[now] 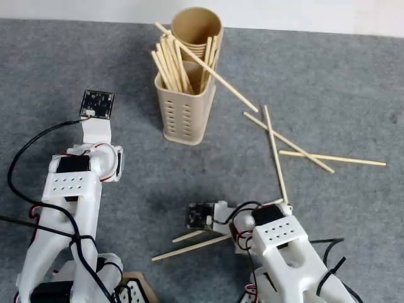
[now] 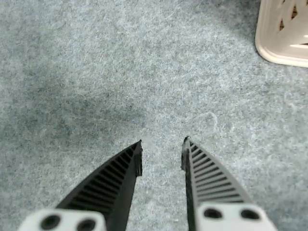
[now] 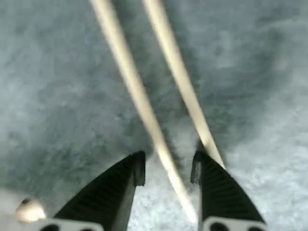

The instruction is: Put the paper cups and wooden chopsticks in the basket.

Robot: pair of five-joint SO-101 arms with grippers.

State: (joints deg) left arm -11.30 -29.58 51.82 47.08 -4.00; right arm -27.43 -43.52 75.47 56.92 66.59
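A beige perforated basket (image 1: 186, 113) stands at the back centre with stacked paper cups (image 1: 197, 28) and several wooden chopsticks (image 1: 172, 63) in it; its corner (image 2: 284, 33) appears in the left wrist view. Two chopsticks (image 1: 189, 247) lie on the carpet by the right arm. My right gripper (image 3: 167, 163) is open low over them. One chopstick (image 3: 130, 77) runs between its fingers and the other (image 3: 175, 62) passes beside one fingertip. My left gripper (image 2: 162, 144) is open over bare carpet, left of the basket, with nothing in it.
Three more chopsticks (image 1: 289, 143) lie crossed on the grey carpet at the right. One long chopstick (image 1: 218, 76) leans out of the basket toward them. The left arm (image 1: 76, 183) stands at the front left.
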